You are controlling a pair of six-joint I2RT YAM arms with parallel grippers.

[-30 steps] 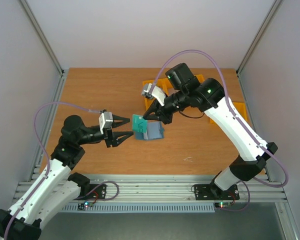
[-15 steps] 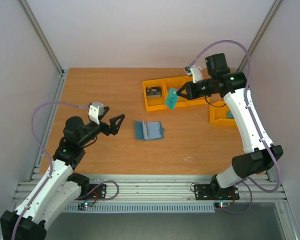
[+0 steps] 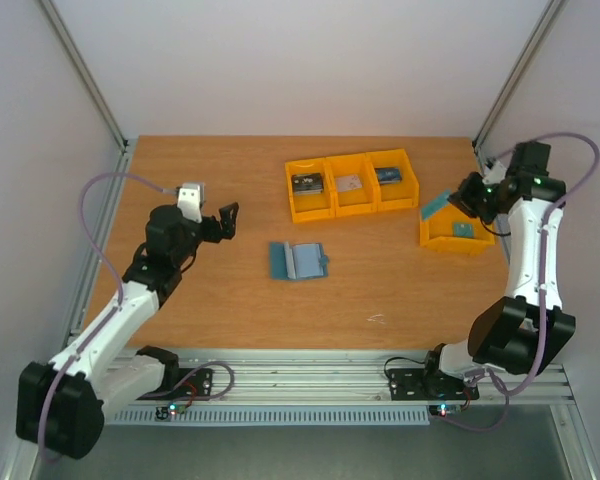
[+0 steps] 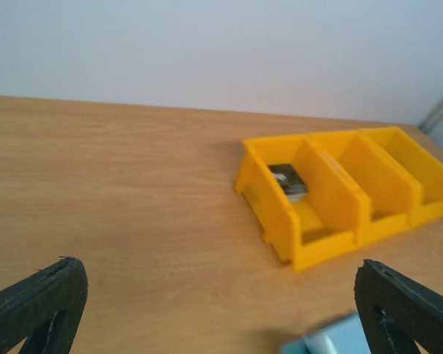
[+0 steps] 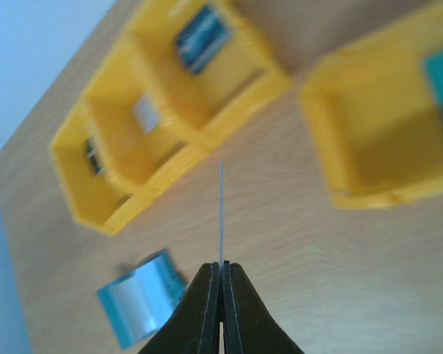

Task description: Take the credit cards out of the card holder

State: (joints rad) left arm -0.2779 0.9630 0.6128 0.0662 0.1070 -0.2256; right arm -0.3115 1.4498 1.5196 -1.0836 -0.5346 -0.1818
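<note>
**Thin, slick card pinched at one end**

Your right claw (image 5: 221, 274) is clamped on one credit card (image 5: 221, 214) at the rim of the lone yellow bin (image 3: 458, 246), 2 o'clock from the open card holder (image 3: 298, 260). The card looks light, stiff and slippery, so grip its flat faces. Your left claw (image 3: 223, 222) gapes wide and empty.

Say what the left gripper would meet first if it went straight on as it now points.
Probably the leftmost yellow bin: the open left gripper aims at it over the table, with the card holder off to one side. If it slopes downward, the table comes first.
</note>
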